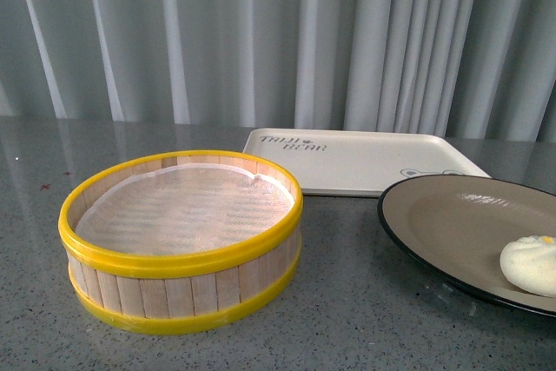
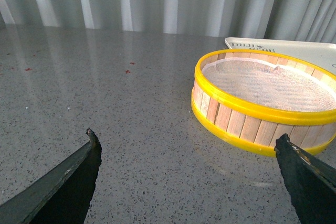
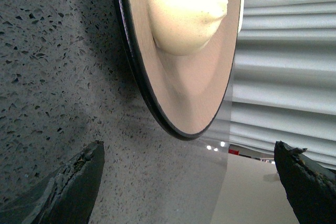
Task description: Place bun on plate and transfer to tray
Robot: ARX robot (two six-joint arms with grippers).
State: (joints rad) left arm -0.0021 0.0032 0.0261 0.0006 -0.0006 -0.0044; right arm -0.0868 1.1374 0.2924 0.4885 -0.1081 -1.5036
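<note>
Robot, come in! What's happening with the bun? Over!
Left gripper open, empty. Right gripper open, facing the plate rim. Bun on plate; plate not yet on tray. Steamer basket off left, not blocking.

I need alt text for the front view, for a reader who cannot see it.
A small white steamed bun lies on a large beige plate with a black rim, at the right on a grey speckled table. A round wooden steamer basket with yellow rims stands left of it; a cream-white rectangular tray lies behind both.
</note>
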